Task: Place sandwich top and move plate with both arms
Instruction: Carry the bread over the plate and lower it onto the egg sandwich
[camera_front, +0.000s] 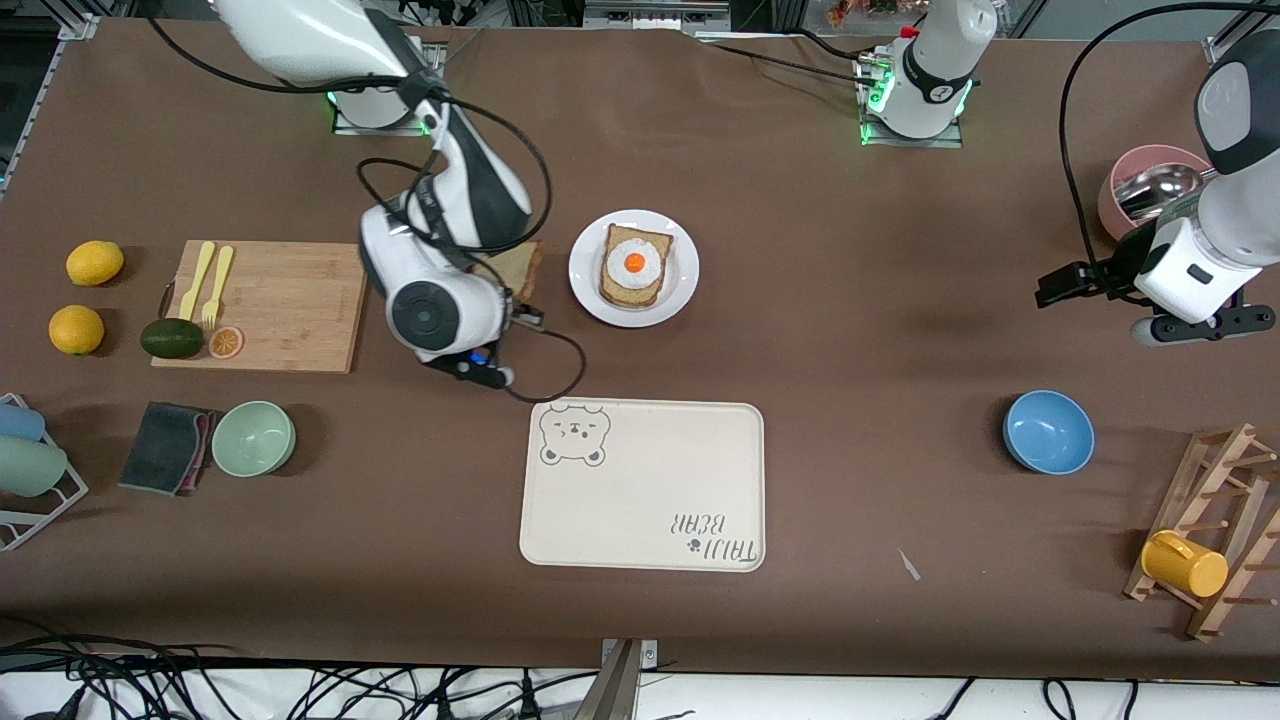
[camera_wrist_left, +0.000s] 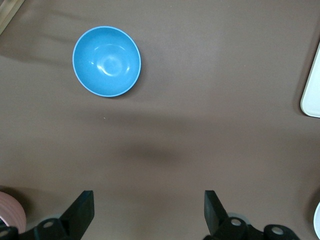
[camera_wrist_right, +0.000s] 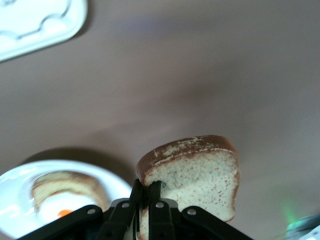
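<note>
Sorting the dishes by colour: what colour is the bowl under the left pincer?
Blue bowl, clearest in the left wrist view.

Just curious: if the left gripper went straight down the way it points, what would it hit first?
Probably just bare table. The open left gripper points down at brown cloth; the blue bowl lies off to one side.
</note>
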